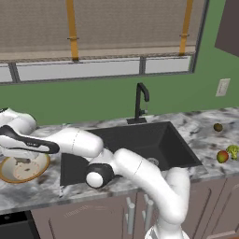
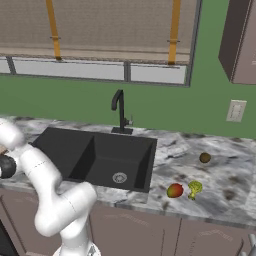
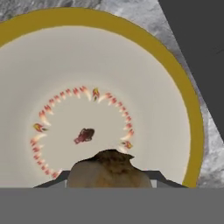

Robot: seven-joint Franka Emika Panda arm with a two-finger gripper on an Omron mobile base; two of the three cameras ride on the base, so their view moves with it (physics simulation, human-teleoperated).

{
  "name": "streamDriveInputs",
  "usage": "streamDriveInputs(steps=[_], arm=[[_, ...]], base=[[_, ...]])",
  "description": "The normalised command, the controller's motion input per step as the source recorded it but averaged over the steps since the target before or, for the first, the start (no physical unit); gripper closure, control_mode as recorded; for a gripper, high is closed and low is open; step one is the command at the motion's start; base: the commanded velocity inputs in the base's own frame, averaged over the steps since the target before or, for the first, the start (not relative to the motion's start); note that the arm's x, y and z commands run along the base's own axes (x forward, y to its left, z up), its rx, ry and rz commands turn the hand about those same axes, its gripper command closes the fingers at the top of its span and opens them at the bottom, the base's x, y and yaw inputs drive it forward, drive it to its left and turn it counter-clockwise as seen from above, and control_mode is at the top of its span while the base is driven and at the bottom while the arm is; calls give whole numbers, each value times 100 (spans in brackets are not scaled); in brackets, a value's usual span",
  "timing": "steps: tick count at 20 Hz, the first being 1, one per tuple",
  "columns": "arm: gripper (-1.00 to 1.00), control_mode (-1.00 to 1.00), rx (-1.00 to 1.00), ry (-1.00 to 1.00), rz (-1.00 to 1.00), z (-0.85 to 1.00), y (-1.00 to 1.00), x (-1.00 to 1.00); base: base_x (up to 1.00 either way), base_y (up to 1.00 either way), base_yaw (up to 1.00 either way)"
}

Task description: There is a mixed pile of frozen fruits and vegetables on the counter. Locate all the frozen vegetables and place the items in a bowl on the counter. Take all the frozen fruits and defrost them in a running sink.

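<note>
over the left end of the surface (image 1: 205, 128), the arm reaches across the sink (image 1: 140, 140) and hangs its end effector (image 3: 107, 183) above the bowl (image 1: 9, 173). the hand view looks straight down into that bowl: a tan-orange rim around a cream inside, with a ring of small red and yellow flecks and one dark red mark at the centre. between the dark fingertips sits the brownish-grey lump (image 3: 107, 170), pinched by the end effector and held above the bowl's inside, apart from it. the bowl stands on the marble just beside the sink's left edge.

toward the right end of the surface, well apart from the bowl, lie the other items: the red-orange fruit (image 2: 174, 190) and the green broccoli (image 2: 194, 188) just beside each other near the front edge, and the small brown round fruit (image 2: 204, 158) farther back. the black faucet (image 2: 119, 110) rises behind the sink at the back edge
</note>
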Motion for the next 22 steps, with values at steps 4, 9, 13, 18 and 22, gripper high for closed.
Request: streamDriveInputs(steps=[4,9,13,18,22], arm=[[100,-100,0,-1,0,-30,-10,0],[100,-100,0,0,0,-36,0,0],[-100,-100,0,4,0,-14,0,0],[-100,-100,0,19,-1,52,0,0],[-100,-100,-1,7,0,33,0,0]], base=[[0,0,0],[0,0,0],[0,0,0],[0,0,0],[0,0,0]])
